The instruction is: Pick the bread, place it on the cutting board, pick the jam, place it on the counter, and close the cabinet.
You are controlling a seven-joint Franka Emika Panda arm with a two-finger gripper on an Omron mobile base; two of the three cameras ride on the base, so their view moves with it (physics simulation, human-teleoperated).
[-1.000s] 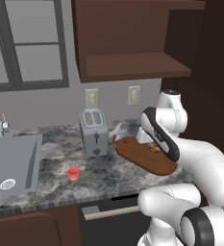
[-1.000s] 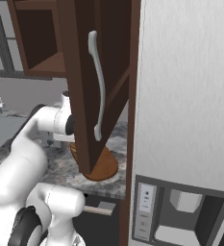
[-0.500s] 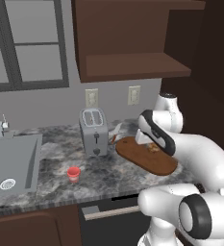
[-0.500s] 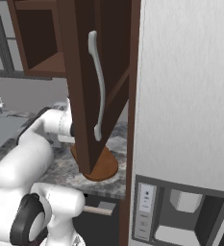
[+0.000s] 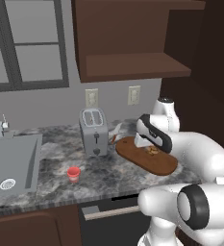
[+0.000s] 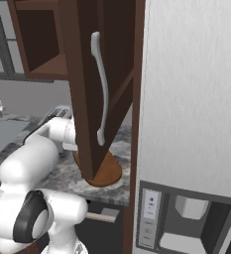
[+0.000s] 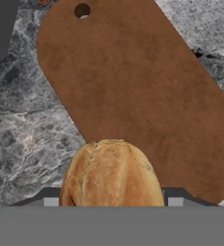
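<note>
Lower than a moment ago, the fingers [image 7: 111,204] pinch the round golden-brown bread [image 7: 111,174] over the long oval reddish-brown wooden board [image 5: 147,156]. Left on the grey marbled counter [image 5: 51,173] stand a small red jar [image 5: 73,173] and silver toaster [image 5: 94,131]; the dark brown cabinet door [image 6: 94,89] hangs open.

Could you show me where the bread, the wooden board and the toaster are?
bread [image 7: 111,173], hand view, middle of its crust.
cutting board [image 7: 132,91], hand view, bare middle of the wood.
toaster [image 5: 94,134], left base view, its front face.
</note>
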